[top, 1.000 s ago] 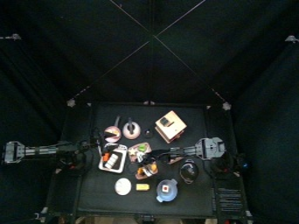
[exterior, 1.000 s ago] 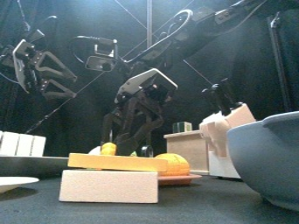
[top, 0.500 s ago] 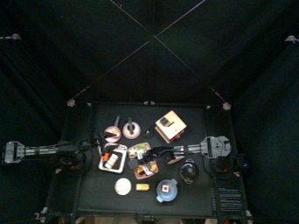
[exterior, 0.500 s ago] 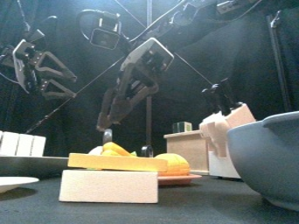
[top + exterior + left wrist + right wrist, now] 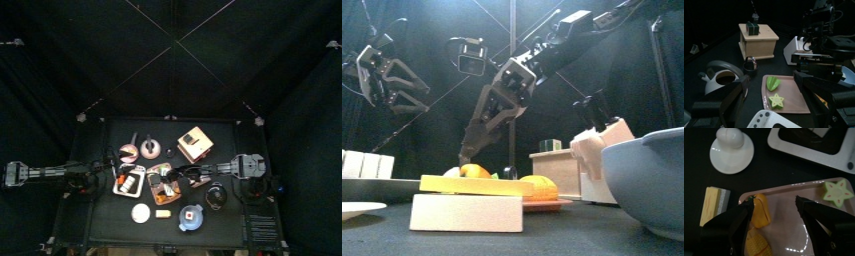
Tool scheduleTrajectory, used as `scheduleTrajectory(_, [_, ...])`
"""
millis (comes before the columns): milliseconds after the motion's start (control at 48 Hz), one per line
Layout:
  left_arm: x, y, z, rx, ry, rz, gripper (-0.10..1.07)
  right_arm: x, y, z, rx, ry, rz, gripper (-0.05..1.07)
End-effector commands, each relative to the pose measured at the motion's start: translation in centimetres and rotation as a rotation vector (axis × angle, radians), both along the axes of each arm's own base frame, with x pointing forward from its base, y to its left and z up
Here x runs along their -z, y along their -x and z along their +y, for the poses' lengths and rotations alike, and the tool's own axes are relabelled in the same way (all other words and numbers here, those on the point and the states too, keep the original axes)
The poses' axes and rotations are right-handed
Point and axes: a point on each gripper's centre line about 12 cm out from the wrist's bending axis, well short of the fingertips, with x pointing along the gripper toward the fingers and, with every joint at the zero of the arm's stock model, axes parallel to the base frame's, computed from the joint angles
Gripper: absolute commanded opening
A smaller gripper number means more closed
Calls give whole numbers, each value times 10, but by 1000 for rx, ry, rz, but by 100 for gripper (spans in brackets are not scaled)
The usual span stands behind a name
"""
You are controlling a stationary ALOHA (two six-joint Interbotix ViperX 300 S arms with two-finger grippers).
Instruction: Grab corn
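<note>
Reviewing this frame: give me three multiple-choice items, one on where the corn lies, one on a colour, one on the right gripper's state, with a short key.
1. Where does the corn lie?
A. on the pink tray
B. on the round white plate
C. on the bare table

2. What colour is the star-shaped piece on the same tray?
A. red
B. pale green
C. blue

3. How is the right gripper?
A. shut on the corn
B. shut and empty
C. open, with the corn near one jaw

Key: 1 A, the right wrist view shows the yellow cob on the pink tray, apart from the white plate. 2 B, the star is pale green in both wrist views. 3 C, the jaws stand wide apart over the tray and nothing is clamped between them.
</note>
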Motion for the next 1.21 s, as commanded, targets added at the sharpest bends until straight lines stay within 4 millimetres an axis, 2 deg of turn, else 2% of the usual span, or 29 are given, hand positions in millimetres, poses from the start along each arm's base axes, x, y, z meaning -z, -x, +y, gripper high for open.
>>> scheduleTrajectory(0, [-4,-2,1,-2,-5,-11,103,-44,5,-6,74,-9,-137,97])
scheduleTrajectory(125, [-4,-2,1,-1,-3,-12,103,-52,16,-9,180,-65,-196,97])
scheduleTrajectory(271, [-3,-1,0,0,4,-12,103,-52,27,-9,314,-191,-214,97])
scheduleTrajectory(583, [-3,-2,0,1,6,-13,103,-54,29,28,470,-411,-262,97])
scheduleTrajectory(688, [-7,-4,-2,14,-4,-20,103,-55,28,33,504,-472,-264,97])
scheduleTrajectory(938, [-26,-26,-34,199,-23,15,103,-79,44,28,482,-426,-351,97])
scheduleTrajectory(1042, [-24,-37,-48,268,-14,63,103,-92,60,26,462,-406,-383,97])
scheduleTrajectory(1188, [-17,-58,-61,323,-6,127,103,-96,84,14,478,-377,-407,97])
